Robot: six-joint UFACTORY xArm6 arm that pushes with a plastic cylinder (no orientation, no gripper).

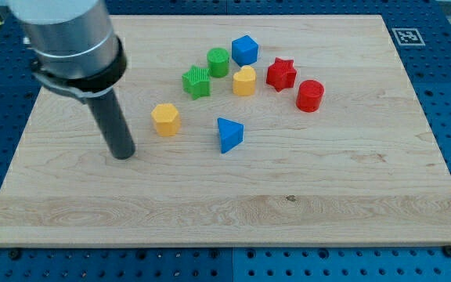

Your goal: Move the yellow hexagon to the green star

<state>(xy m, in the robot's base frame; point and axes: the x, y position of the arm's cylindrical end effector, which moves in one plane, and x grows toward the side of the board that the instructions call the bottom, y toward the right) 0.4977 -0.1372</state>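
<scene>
The arm carries no pincer; its dark rod's tip (123, 155) rests at eight o'clock of the yellow plastic hexagon (165, 119), apart. The green plastic star (196, 81) lies at one o'clock. An off-centre push risks deflecting the hexagon toward the blue plastic triangle (229, 134).

On the wooden board (327, 196), a green cylinder (218, 62) stood at the cluster's top, a blue cube (244, 49) at its two o'clock. A yellow heart-like block (244, 81) sat centrally, with a red star (281, 74) and red cylinder (310, 95) toward three o'clock, and a blue triangle (229, 134) at six.
</scene>
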